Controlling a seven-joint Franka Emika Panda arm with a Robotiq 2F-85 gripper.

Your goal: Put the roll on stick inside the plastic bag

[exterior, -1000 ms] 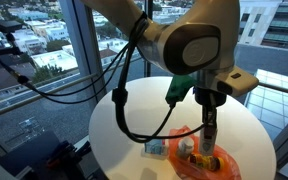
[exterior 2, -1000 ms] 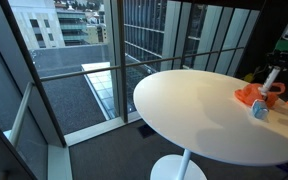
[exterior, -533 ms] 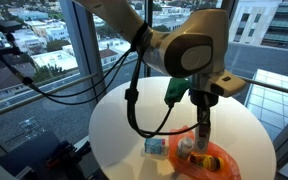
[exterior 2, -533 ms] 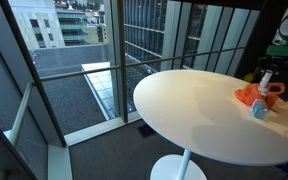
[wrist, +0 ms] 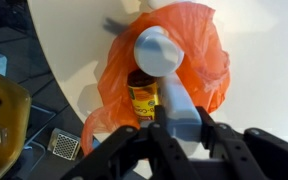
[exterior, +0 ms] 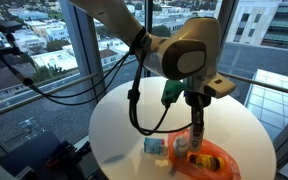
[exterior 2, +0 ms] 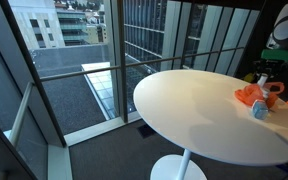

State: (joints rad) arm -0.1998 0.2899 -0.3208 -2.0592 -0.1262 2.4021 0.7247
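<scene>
My gripper (wrist: 174, 128) is shut on the roll-on stick (wrist: 176, 104), a pale blue-white tube, and holds it upright over the near edge of the orange plastic bag (wrist: 199, 40). The bag lies open on the round white table (exterior: 119, 130). In it lie a yellow-labelled bottle (wrist: 144, 98) and a round white-capped container (wrist: 156, 50). In an exterior view the gripper (exterior: 197, 122) hangs above the bag's (exterior: 212, 160) left side with the stick (exterior: 196, 135) pointing down. The bag (exterior 2: 250, 95) and gripper (exterior 2: 265, 72) also show at the table's far side.
A small blue and white object (exterior: 156, 146) stands on the table next to the bag; it also shows in an exterior view (exterior 2: 259, 109). Black cables (exterior: 136, 100) hang from the arm. Glass windows and a railing surround the table. The table edge (wrist: 59, 90) is close to the bag.
My gripper has carried the stick sideways across the bag toward the small blue and white object, staying shut on it. The bag has not moved, but the white-capped container in it has shifted slightly.
</scene>
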